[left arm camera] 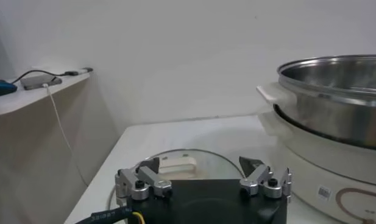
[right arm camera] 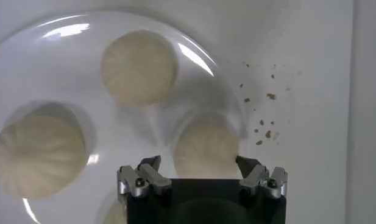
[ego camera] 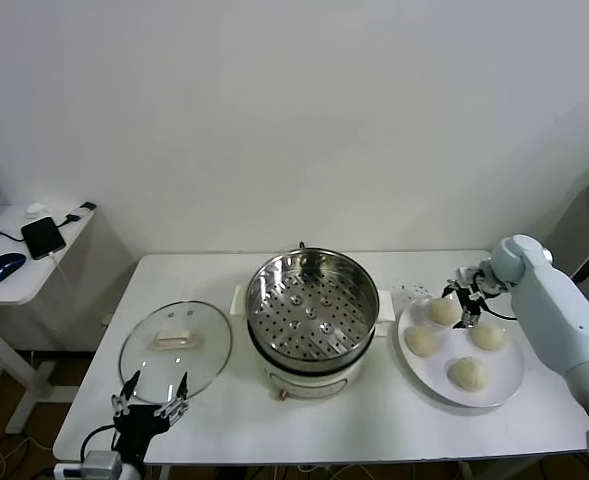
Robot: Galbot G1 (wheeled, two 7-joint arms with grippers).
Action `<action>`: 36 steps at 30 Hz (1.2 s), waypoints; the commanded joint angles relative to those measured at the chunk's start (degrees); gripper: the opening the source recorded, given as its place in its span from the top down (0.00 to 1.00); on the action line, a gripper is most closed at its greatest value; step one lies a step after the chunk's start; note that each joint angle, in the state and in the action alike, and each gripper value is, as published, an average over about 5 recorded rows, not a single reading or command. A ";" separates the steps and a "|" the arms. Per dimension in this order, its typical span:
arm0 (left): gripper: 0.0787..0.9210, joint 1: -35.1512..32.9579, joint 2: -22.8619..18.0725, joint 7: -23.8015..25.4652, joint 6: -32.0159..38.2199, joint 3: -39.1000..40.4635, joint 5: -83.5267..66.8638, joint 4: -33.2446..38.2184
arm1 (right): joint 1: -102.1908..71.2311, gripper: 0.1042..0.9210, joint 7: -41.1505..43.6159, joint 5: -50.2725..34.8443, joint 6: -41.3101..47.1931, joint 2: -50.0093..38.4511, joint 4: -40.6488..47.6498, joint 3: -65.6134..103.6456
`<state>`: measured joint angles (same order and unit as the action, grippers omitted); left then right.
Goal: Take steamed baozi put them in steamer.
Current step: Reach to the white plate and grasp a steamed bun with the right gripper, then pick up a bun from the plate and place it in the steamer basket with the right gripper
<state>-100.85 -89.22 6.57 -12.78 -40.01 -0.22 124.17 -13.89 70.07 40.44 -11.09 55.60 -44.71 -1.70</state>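
baozi (right arm camera: 206, 146) under right hand (right arm camera: 198, 163) (fingers spread) — untouched

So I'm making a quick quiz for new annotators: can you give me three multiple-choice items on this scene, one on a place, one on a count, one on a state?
1. Where does the glass lid lie?
A. On the steamer
B. On the table, on the steamer's left
C. On the plate

2. How many baozi are on the plate?
A. Two
B. Four
C. Six

3. How is the right gripper?
A. Open above a baozi
B. Shut on a baozi
C. Inside the steamer

Answers:
1 B: the lid lies flat beside the steamer.
2 B: four buns show on the plate.
3 A: its jaws stand apart over the rear bun.
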 commanded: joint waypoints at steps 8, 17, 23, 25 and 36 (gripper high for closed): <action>0.12 0.10 0.07 -0.02 0.02 0.06 -0.08 -0.41 | 0.29 0.12 -1.46 2.14 -0.36 1.24 1.86 0.99; 0.12 0.10 0.08 -0.03 0.04 0.16 0.03 -0.60 | 0.18 0.12 -1.70 2.13 -0.25 1.40 2.02 1.04; 0.12 0.06 0.06 -0.04 0.08 0.16 0.04 -0.66 | -0.06 0.16 -1.83 2.03 -0.23 1.36 1.90 1.21; 0.12 0.04 0.06 -0.05 0.09 0.18 0.05 -0.65 | -0.14 0.21 -1.88 1.98 -0.21 1.30 1.80 1.33; 0.12 0.30 0.07 -0.09 0.15 0.80 0.21 -0.72 | 0.92 0.37 -0.64 -2.06 1.40 -1.51 -2.94 -0.27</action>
<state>-100.52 -89.17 6.47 -12.64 -39.17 -0.04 123.47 -13.44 68.84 40.58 -10.28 55.39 -44.89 -0.91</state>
